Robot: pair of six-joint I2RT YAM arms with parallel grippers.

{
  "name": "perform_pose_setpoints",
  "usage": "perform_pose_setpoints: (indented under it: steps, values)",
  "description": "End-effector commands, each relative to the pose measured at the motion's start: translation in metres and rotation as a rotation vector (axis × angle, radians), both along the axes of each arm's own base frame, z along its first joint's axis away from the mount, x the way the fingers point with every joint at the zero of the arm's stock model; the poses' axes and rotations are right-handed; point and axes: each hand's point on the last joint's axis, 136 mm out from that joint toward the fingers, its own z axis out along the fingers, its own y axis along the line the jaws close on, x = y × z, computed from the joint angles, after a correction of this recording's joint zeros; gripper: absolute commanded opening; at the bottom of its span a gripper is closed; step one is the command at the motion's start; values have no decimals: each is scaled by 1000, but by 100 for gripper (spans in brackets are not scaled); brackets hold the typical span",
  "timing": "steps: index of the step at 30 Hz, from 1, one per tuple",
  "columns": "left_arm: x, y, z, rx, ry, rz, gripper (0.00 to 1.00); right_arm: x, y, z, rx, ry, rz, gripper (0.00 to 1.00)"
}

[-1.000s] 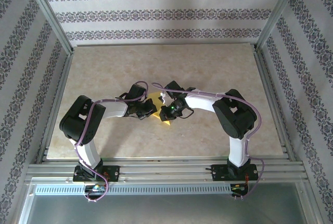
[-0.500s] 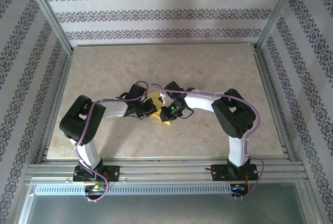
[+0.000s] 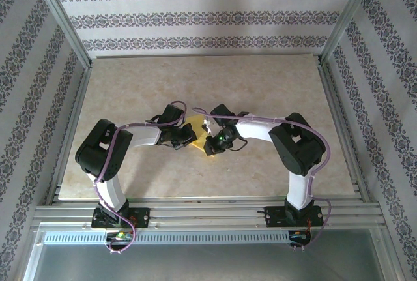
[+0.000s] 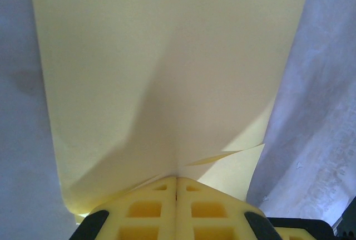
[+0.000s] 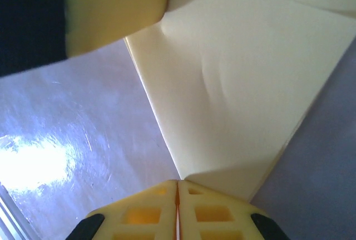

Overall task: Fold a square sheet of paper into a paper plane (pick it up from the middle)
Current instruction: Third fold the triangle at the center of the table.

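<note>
The square sheet of paper [image 3: 197,124] is yellow and partly folded, and lies at the table's middle between my two grippers. My left gripper [image 3: 188,139] is shut, its tips [image 4: 176,177] on the sheet [image 4: 167,56], where a thin flap lifts just to their right. My right gripper [image 3: 211,143] is open just a crack, its tips [image 5: 178,181] at a folded corner of the sheet [image 5: 239,95]. Whether either pair of jaws pinches a layer I cannot tell. One of the left gripper's yellow fingers [image 5: 111,6] rests on the sheet's far part in the right wrist view.
The beige marbled table [image 3: 273,85] has bare room all around the paper. Aluminium frame rails [image 3: 339,124] and patterned walls close it in on the left, the right and the back. Both arm bases stand at the near edge.
My right gripper has shifted slightly to the right along the paper. The left gripper has stayed put, and neither has opened or closed.
</note>
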Motion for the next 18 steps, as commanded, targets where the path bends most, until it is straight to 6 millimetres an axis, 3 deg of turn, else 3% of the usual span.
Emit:
perform_pose_setpoints:
  steps: [1, 7, 13, 18]
  values:
    - [-47, 42, -62, 240, 201, 15, 2, -23, -24, -7, -51, 65, 1, 11]
    - [-44, 39, -59, 230, 189, 5, 2, -22, -33, 6, 62, 24, -28, 11]
    - [-42, 37, -57, 224, 184, -3, 2, -6, -11, 51, 185, -117, -12, 12]
    - [-41, 36, -56, 220, 181, -3, 2, 5, 5, 43, 141, -134, -11, 11]
